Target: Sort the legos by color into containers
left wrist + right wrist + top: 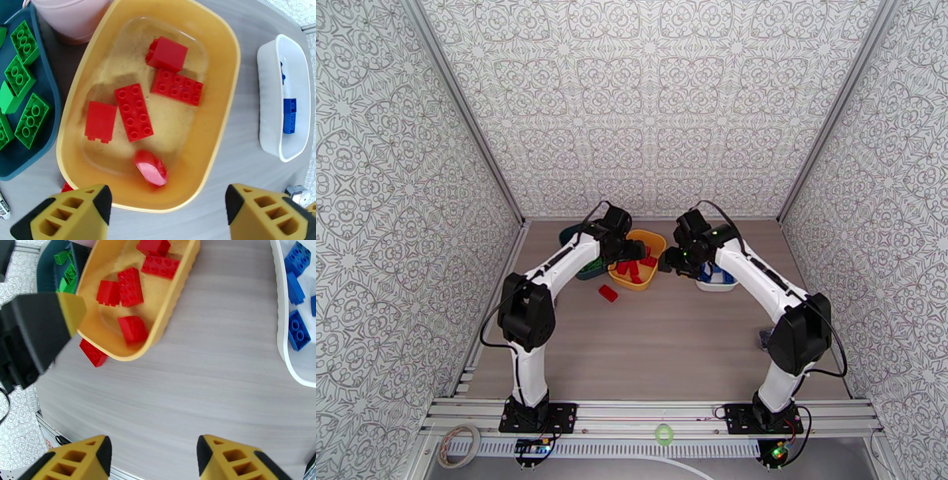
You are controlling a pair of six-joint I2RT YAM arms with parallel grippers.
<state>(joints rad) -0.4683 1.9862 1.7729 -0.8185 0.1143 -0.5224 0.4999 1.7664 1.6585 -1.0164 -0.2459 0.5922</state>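
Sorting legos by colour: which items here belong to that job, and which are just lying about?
Job: yellow tray with red bricks; dark teal tray with green bricks; white tray with blue bricks; loose red brick on the table beside the yellow tray.
Lying about: pink cup; small grey object, too small to identify.

Three trays stand in a row near the table's (671, 347) far edge: left tray (55, 114), middle tray (227, 98), right tray (268, 118) — each holding bricks (133, 111). A cup (71, 15) stands behind, between left and middle trays. One loose brick (608, 293) lies on the table just before the middle tray's near left corner.
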